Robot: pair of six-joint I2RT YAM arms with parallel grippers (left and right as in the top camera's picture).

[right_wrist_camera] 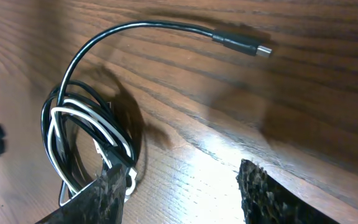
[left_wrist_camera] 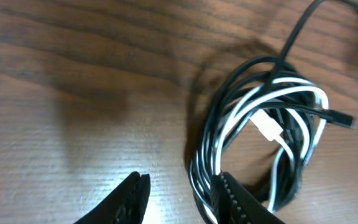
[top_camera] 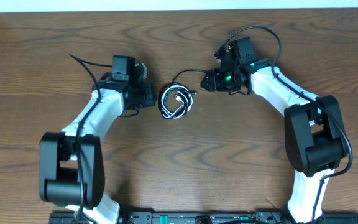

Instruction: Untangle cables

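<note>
The cables lie as one small coil on the wooden table between my two arms, black and white strands wound together. In the left wrist view the coil shows a white plug inside it and a black plug at its right edge. My left gripper is open at the coil's left rim, its right finger lying over the outer strands. A loose black end with its plug curves out of the coil. My right gripper stands open over bare wood beside the coil.
The table's back edge runs along the top of the overhead view. Both arm bases stand near the front edge. A thick black arm wire loops above the right wrist.
</note>
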